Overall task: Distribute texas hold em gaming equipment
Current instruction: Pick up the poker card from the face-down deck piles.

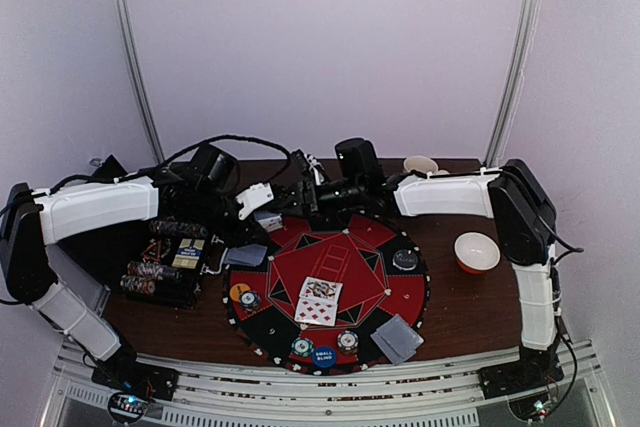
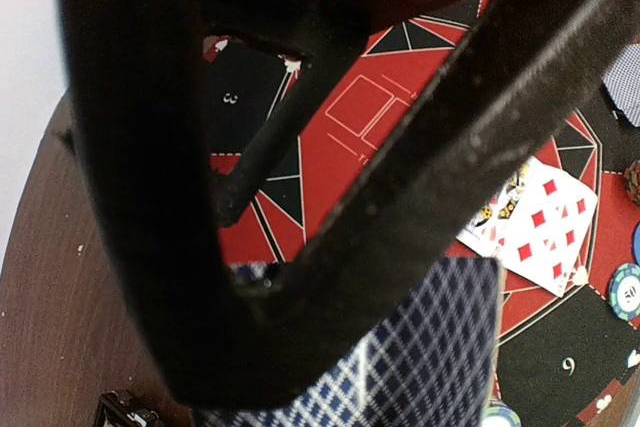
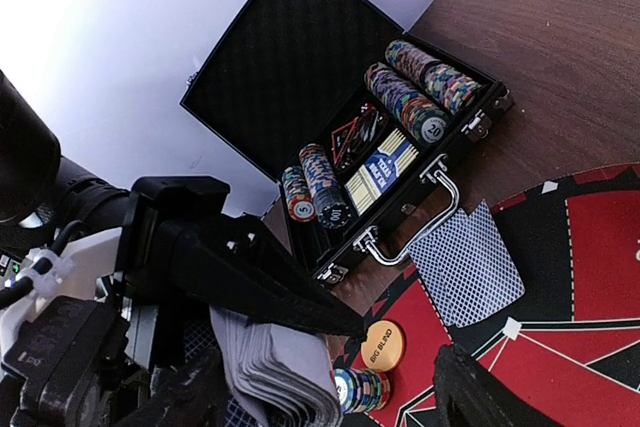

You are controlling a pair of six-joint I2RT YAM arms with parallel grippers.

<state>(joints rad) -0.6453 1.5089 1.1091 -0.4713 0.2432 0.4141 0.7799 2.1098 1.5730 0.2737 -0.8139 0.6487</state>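
Dark wood tabletop point(image 1: 470, 307) under plain white walls carries a round red-and-black mat point(image 1: 360, 277), and we read the clock on that mat from above, with twelve at its far edge. At about eleven o'clock the left gripper point(image 1: 265, 215) is pinched on a deck of cards point(image 3: 275, 377), which sticks out sideways with its checked back point(image 2: 420, 367) showing. We judge it serves as a dealer's hand. The right gripper point(image 1: 312, 195), near twelve o'clock, faces the deck with its fingers spread and nothing between them. It seems placed to draw off the next card. Face-up cards point(image 1: 320, 300) lie at the centre as shared cards. Face-down cards lie at ten o'clock point(image 1: 247, 255) and five o'clock point(image 1: 398, 337), so we take those seats as dealt. An orange button point(image 1: 240, 292) sits at nine o'clock, a blue button point(image 1: 324, 355) between two chips at six, and a lone chip point(image 1: 405, 259) at two. Off the mat at nine o'clock, the open case point(image 1: 165, 267) holds the rest of the chips. A bowl point(image 1: 477, 252) and a mug point(image 1: 420, 164) stand to the right.
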